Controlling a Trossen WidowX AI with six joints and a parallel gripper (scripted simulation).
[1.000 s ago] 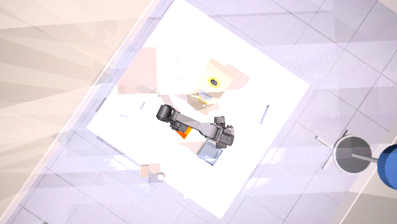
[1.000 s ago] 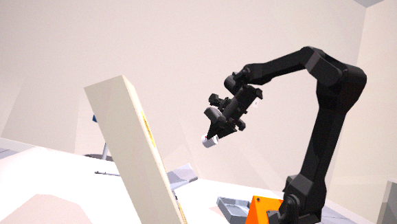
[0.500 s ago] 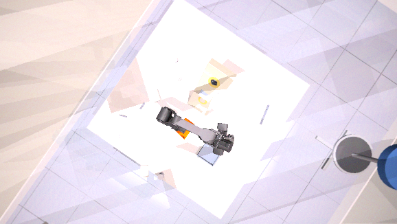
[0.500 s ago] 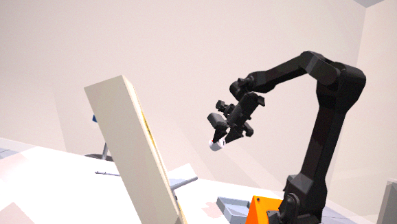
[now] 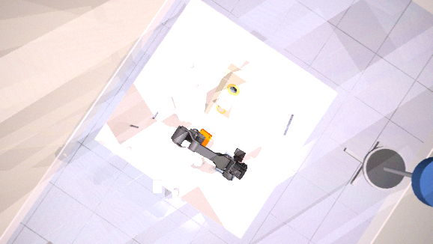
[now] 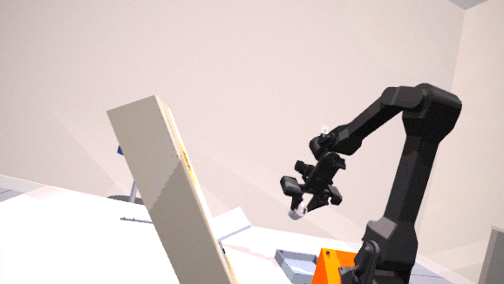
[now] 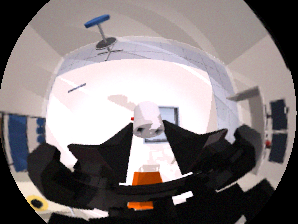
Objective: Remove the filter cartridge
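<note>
The white round cartridge (image 6: pixel 296 213) (image 7: pixel 148 113) is out of the panel and held in the air between the fingertips of my gripper (image 7: pixel 147 123), which is shut on it. Its end with two dark slots faces back toward the wrist camera. The grey-blue tray (image 6: pixel 301 275) (image 7: pixel 176 116) is on the table below. In the top view the arm covers most of the tray and hides the cartridge. The beige service panel (image 6: pixel 166 174) leans at the left in the exterior view. Its yellow ring (image 5: pixel 228 86) (image 7: pixel 44 202) surrounds a dark open hole.
An orange block (image 5: pixel 206 136) (image 6: pixel 340 260) (image 7: pixel 147 177) stands beside the arm's base, near the tray. A thin dark bar (image 5: pixel 288 124) (image 7: pixel 77 88) lies on the table. A stool with a blue part (image 5: pixel 425 181) (image 7: pixel 97 20) stands beyond the table.
</note>
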